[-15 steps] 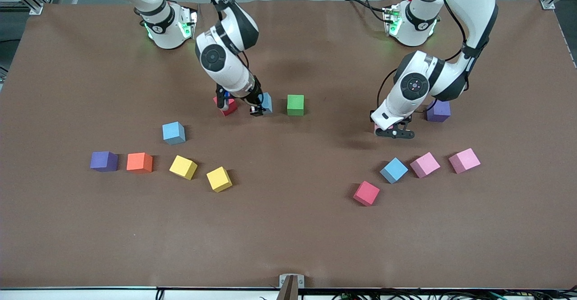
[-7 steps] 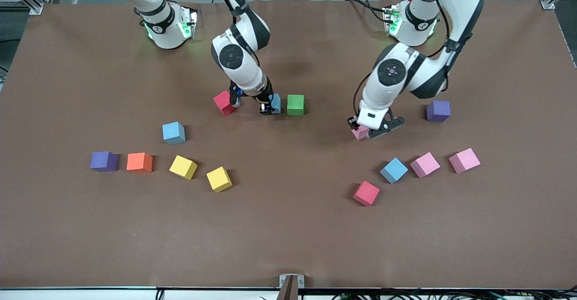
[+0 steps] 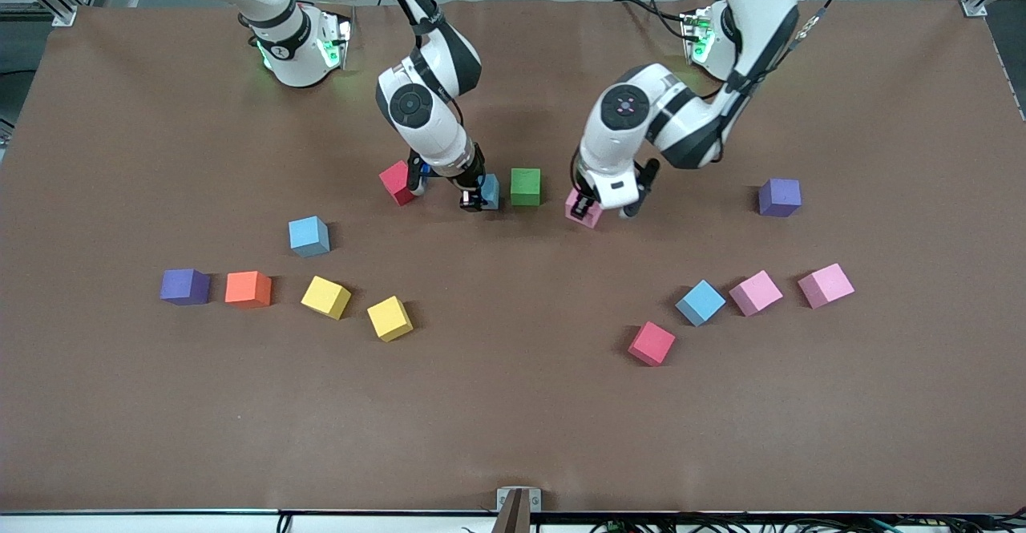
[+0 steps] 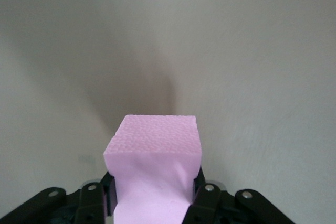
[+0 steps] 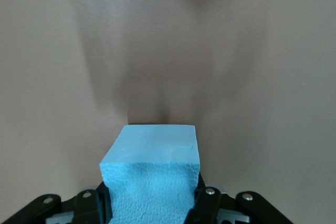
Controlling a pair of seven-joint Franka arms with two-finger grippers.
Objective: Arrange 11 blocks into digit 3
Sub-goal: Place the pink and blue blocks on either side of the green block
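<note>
Two white robot arms reach down over a brown desk [image 3: 513, 437] scattered with small foam cubes.

The left pincer [image 3: 589, 211] is clenched on a pink cube [image 3: 583, 209], its sides dented in by the fingers [image 4: 206, 200] in the left wrist view; it is just over the desk near the green cube [image 3: 525, 186], toward the left arm's end from it.

The right pincer [image 3: 478, 196] is clamped on a light blue cube [image 3: 488, 191], low at the desk surface, with the green cube just beside it toward the left arm's end. I cannot tell whether the two cubes touch. A red cube [image 3: 397, 182] lies tilted close by toward the right arm's end.

Nearer the front camera than the right pincer lie a second light blue cube [image 3: 309, 236], a purple cube [image 3: 184, 286], an orange cube [image 3: 248, 288] and two yellow cubes [image 3: 325, 296] [image 3: 389, 318].

Nearer the front camera than the left pincer lie a deep pink cube [image 3: 652, 343], a third light blue cube [image 3: 700, 302] and two pale pink cubes [image 3: 755, 292] [image 3: 826, 285]. Another purple cube [image 3: 779, 197] sits toward the left arm's end.
</note>
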